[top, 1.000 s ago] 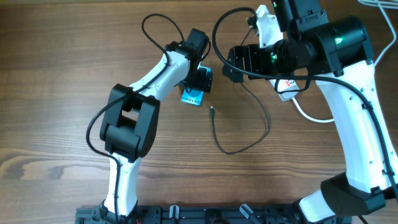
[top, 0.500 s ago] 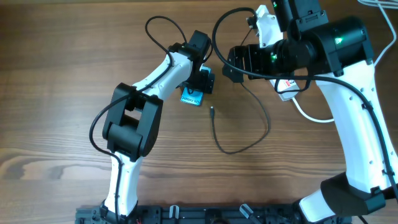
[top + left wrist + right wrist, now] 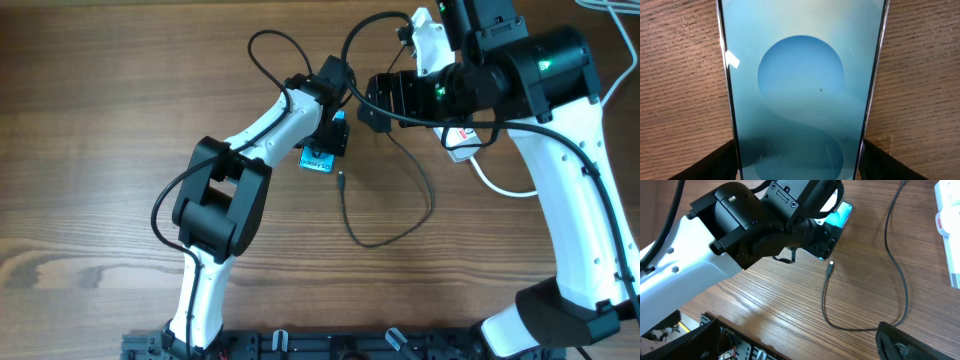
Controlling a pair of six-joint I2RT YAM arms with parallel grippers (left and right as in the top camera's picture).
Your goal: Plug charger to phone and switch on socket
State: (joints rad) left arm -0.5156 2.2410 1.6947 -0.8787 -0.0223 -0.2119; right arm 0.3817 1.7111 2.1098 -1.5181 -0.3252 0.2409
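Left pincer (image 3: pixel 799 161) clamped on phone (image 3: pixel 318 158) by both long edges, near bench (image 3: pixel 100 150) centre, just beside charger tip (image 3: pixel 341 180). Right pincer (image 3: pixel 800 342) wide open, empty. Risk: phone twisting in grip, nudging tip away, port misaligned.

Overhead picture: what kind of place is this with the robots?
Likely a robotics lab workbench: a left arm and a right arm stand at a wooden table, with a phone, a charger cable and a white power strip laid out.
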